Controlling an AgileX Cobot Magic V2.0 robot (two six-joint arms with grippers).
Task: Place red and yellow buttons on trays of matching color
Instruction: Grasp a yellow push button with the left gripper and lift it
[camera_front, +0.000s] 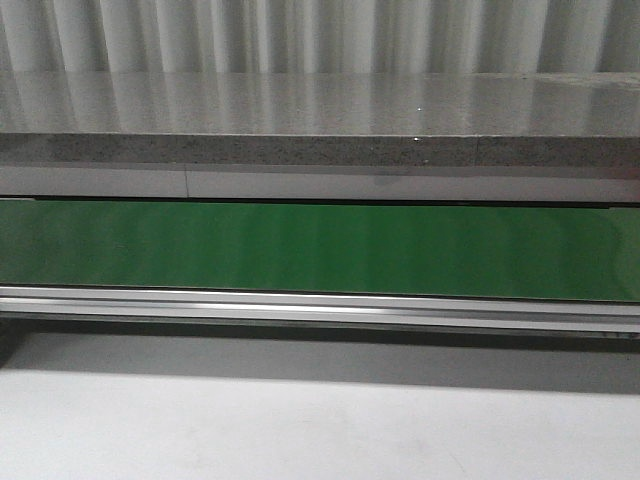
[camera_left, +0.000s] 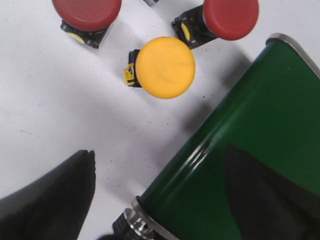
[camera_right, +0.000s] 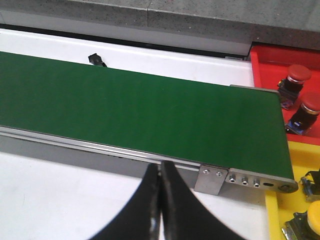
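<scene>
With the left end effector (camera_left: 160, 200) spread wide above the yellow button (camera_left: 165, 67), a red button (camera_left: 230, 18) just beside it could be knocked; the right end effector (camera_right: 160, 210) is pressed closed, empty.

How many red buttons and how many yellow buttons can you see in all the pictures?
Red buttons: 4, two on the white table and two in the red tray
Yellow buttons: 2
Total: 6

Front cam low, level w/ green belt (camera_front: 320, 250), wrists overhead, shared.
</scene>
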